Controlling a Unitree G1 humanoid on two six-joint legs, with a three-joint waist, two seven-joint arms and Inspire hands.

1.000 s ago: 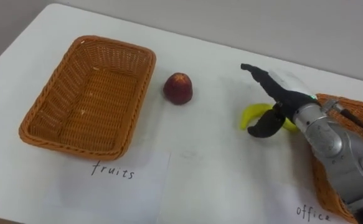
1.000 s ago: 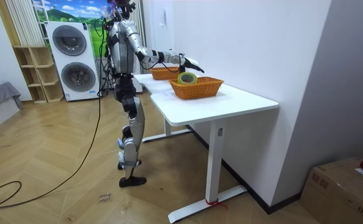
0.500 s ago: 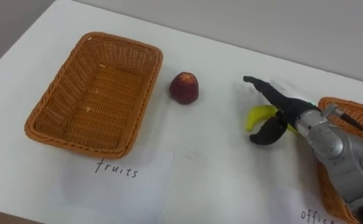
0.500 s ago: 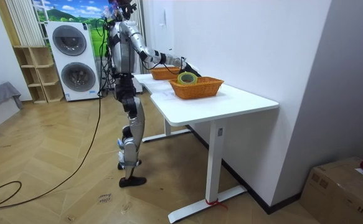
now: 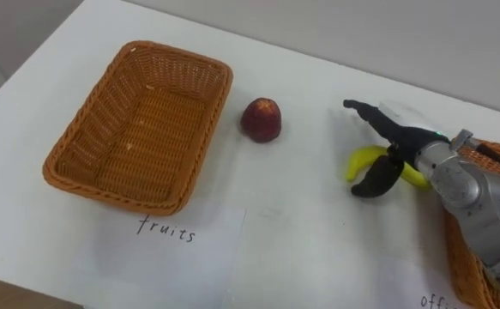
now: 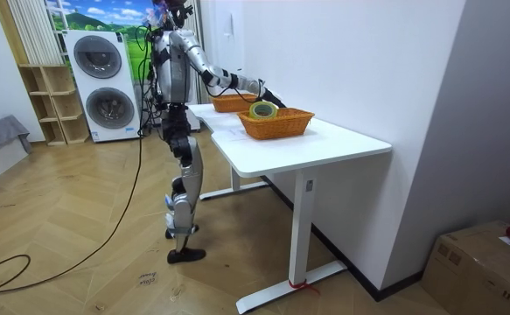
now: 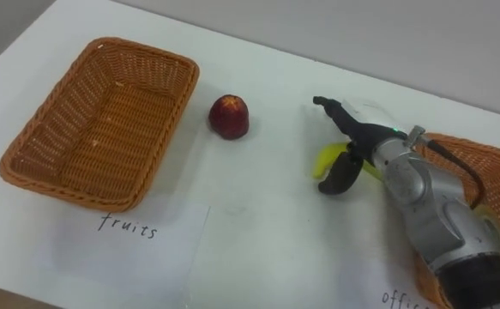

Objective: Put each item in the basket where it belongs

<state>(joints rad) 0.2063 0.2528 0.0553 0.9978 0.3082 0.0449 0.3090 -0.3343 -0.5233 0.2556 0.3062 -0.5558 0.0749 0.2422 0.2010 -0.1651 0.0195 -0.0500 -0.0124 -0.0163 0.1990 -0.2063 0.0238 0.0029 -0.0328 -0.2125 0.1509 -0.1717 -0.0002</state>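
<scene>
Just below basket (image 5: pixel 66 147), handwritten label (image 5: pixel 167 231)

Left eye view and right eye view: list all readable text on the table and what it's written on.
"fruits": handwritten on the paper sheet in front of the empty wicker basket.
"off", with the rest cut off at the picture's edge: handwritten on the second paper sheet beside the right wicker basket.

This is looking like a room in a home. Beyond the white table (image 6: pixel 324 144), two stacked washing machines (image 6: pixel 106 83) are standing against the far wall, an open wooden shelf (image 6: pixel 49 101) is sitting beside them, and herringbone wood flooring (image 6: pixel 88 254) is running beneath the table.
</scene>
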